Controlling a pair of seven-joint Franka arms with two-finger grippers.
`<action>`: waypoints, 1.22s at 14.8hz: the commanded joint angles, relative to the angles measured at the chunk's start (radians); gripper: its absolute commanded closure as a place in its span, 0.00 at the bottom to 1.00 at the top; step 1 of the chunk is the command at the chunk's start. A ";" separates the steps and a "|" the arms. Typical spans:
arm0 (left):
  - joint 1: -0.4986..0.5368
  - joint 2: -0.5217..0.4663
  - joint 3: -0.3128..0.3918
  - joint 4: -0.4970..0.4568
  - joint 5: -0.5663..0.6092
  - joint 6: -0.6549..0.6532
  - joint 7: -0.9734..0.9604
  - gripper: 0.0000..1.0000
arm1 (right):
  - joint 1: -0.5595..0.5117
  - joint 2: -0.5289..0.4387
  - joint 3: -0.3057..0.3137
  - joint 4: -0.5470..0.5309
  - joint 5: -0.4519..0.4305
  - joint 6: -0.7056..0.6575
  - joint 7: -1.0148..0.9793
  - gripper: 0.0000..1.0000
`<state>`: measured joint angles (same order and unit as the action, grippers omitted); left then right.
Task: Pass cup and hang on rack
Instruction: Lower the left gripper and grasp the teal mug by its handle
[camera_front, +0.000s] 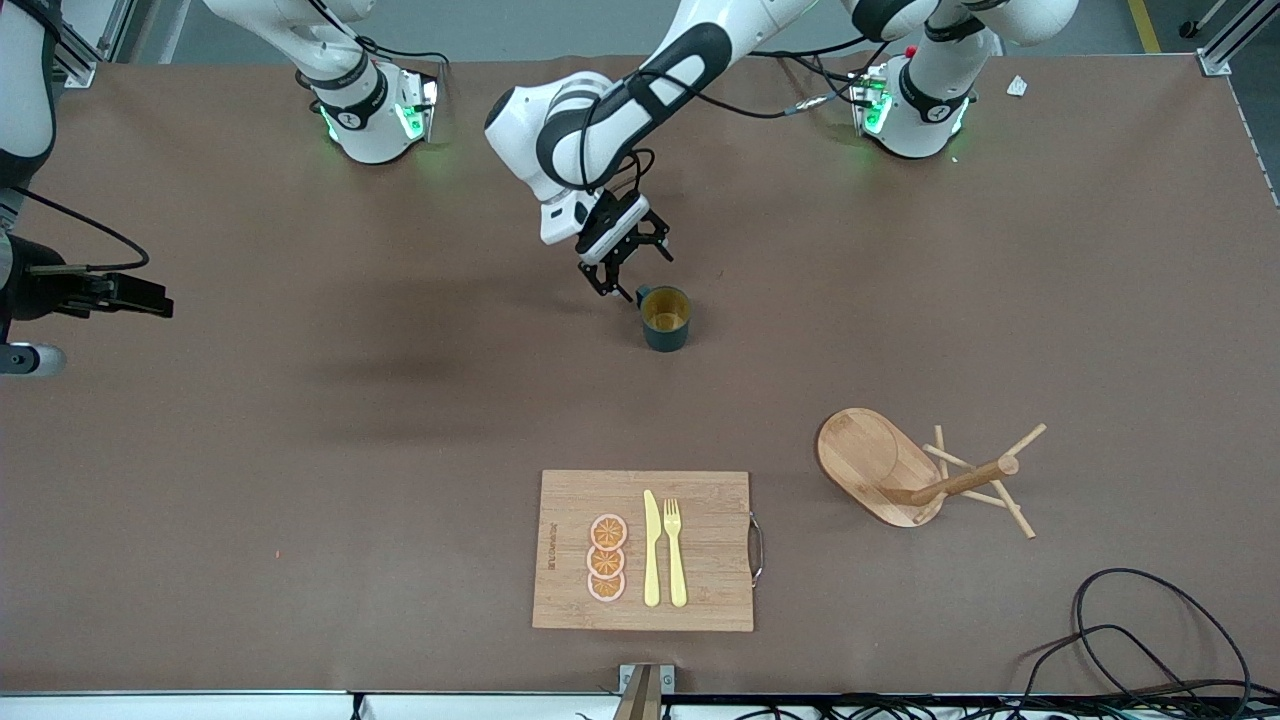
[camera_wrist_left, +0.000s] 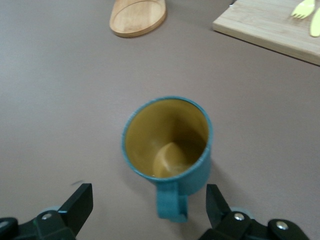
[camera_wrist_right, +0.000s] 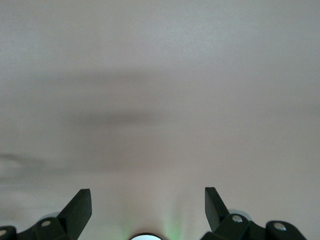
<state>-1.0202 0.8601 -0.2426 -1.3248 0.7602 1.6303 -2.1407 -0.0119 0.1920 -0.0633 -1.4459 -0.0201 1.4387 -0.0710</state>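
Fingers (camera_wrist_left: 80, 205) of left gripper (camera_front: 630, 268) spread wide beside upright cup (camera_front: 666, 318), gripping nothing; right gripper (camera_wrist_right: 148, 210) open, empty, waits over bare table (camera_front: 300, 450)

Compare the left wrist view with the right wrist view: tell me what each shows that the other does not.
Only the left wrist view shows the cup upright on the table, handle pointing between the open left gripper, plus the end of the rack base and a corner of the cutting board with a yellow fork. Only the right wrist view shows the open right gripper over bare table. Both share the brown tabletop and open black fingers.
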 joint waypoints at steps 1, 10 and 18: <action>-0.079 0.039 0.090 0.050 0.019 0.028 0.001 0.00 | -0.017 -0.022 0.013 0.002 0.015 -0.017 0.008 0.00; -0.144 0.111 0.195 0.053 0.022 0.094 -0.019 0.05 | -0.011 -0.182 0.013 -0.141 0.046 0.012 0.066 0.00; -0.146 0.114 0.193 0.053 0.022 0.092 -0.019 0.56 | -0.011 -0.296 0.014 -0.200 0.046 0.019 0.066 0.00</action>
<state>-1.1561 0.9630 -0.0558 -1.2899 0.7625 1.7282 -2.1566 -0.0126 -0.0559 -0.0595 -1.6024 0.0166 1.4423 -0.0196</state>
